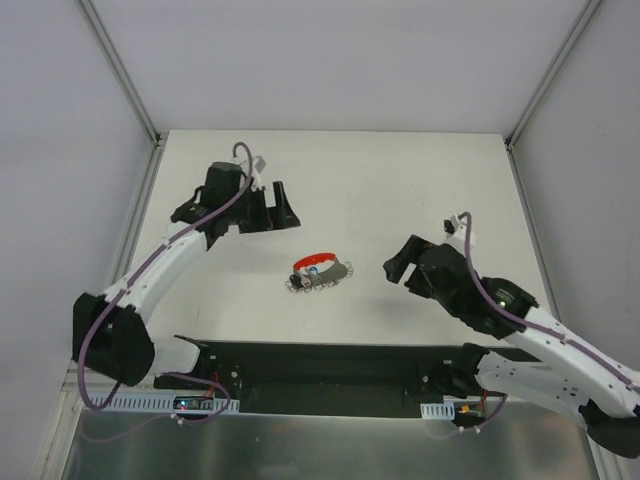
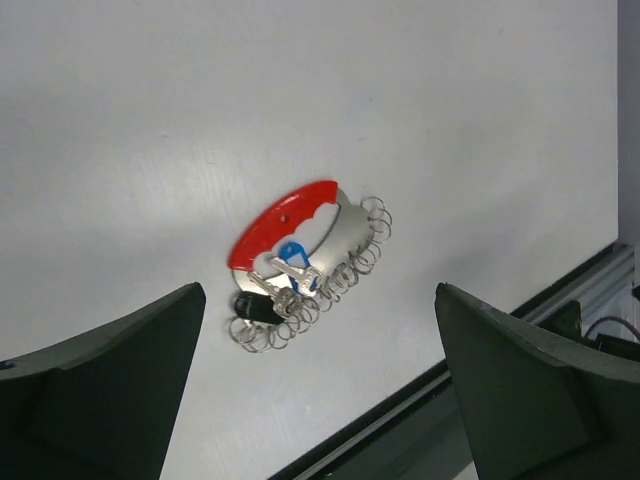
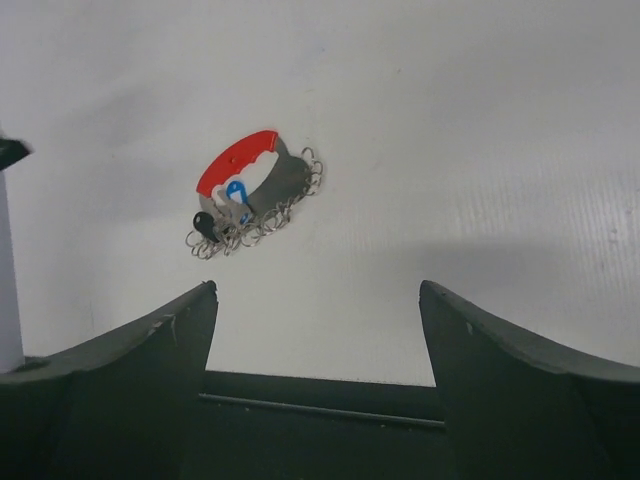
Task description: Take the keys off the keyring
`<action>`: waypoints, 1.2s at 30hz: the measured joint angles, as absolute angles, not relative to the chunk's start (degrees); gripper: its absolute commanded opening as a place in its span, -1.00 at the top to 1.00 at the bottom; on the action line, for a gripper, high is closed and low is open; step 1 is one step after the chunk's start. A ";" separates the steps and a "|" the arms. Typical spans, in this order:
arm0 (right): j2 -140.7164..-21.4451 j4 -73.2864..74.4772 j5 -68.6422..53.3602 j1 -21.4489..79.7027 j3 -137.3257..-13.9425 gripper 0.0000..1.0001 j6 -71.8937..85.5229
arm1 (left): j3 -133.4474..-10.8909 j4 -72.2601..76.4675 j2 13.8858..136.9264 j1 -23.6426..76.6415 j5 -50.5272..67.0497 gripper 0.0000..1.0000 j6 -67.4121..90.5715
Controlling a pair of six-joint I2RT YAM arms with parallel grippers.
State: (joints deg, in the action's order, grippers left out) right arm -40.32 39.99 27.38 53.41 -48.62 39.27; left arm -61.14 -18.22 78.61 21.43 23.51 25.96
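The keyring point(image 1: 318, 266) lies flat on the table point(image 1: 400, 180), well clear of every edge, with the keys point(image 2: 285, 285) bunched on it. The left gripper point(image 1: 272, 210) hangs beyond it to the left and the right gripper point(image 1: 400, 262) to its right. Both gape wide and hold nothing.

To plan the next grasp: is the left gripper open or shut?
The left gripper is open: fingers wide apart, keyring lying free on the table.
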 measured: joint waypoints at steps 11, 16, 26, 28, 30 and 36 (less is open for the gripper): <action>-79.26 38.61 29.56 56.93 -63.77 -0.47 57.67 | -44.27 -21.37 49.15 14.74 15.22 -0.98 18.68; -90.39 35.05 27.24 57.21 -68.45 -0.37 59.22 | -43.09 -23.05 38.00 16.91 6.28 -0.98 16.62; -103.33 31.33 21.69 57.21 -69.34 -0.28 61.52 | -43.09 -23.35 40.64 18.04 2.48 -0.98 16.36; -103.48 30.65 21.63 57.21 -69.34 -0.19 61.63 | -43.09 -23.35 40.86 18.04 2.46 -0.98 16.36; -103.48 29.85 21.71 57.21 -69.34 -0.14 61.89 | -43.09 -23.33 40.86 18.04 2.39 -0.99 16.45; -103.68 27.00 22.52 57.06 -68.60 -0.03 61.45 | -43.09 -23.33 41.80 18.04 0.60 -0.98 16.95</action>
